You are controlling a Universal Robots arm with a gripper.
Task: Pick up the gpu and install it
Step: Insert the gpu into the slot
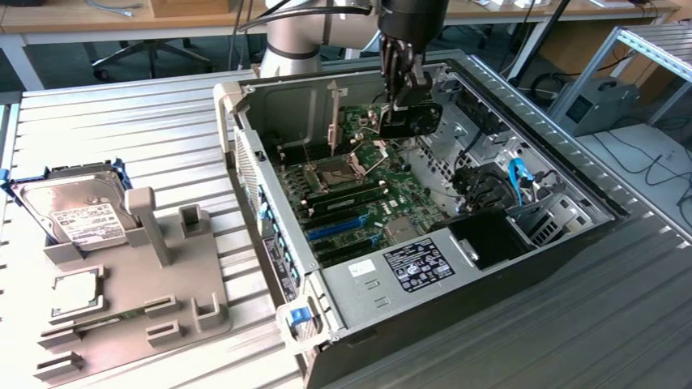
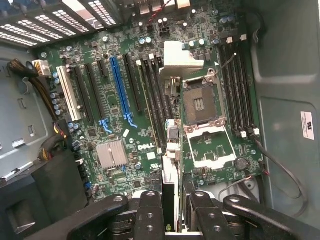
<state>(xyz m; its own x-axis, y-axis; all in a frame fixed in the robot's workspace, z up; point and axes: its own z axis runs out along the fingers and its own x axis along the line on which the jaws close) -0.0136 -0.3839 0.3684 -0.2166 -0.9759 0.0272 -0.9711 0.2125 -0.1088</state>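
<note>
**Fig.** Gripper (image 1: 406, 99) hangs over the open case (image 1: 246, 154), clamped on the gpu (image 1: 412, 120). The wrist view looks down the tool axis. The card shows edge-on btwn the two fingers (image 2: 150, 212), which press on its flat faces.

- **Tool state:** the gripper (image 2: 172, 205) is closed on the gpu (image 2: 171, 150), w/ no gap visible either side of the card.
- **Gpu position:** it extends straight out past the fingertips toward the board (image 2: 125, 155), inside the case. The pale bracket (image 2: 182, 59) is at the end farthest from the tool.
- **Key relation:** the card's long axis runs approx. parallel to the board's slot rows.
  - The thin edge sits over the strip btwn the black slots and the socket (image 2: 200, 102).
  - The blue slot (image 2: 120, 85) lies off to the side of one card face. The socket lies off to the side of the other face, and nearer.
- **Contact:** can't tell whether the card's far edge touches the board or sits in a slot.
</note>
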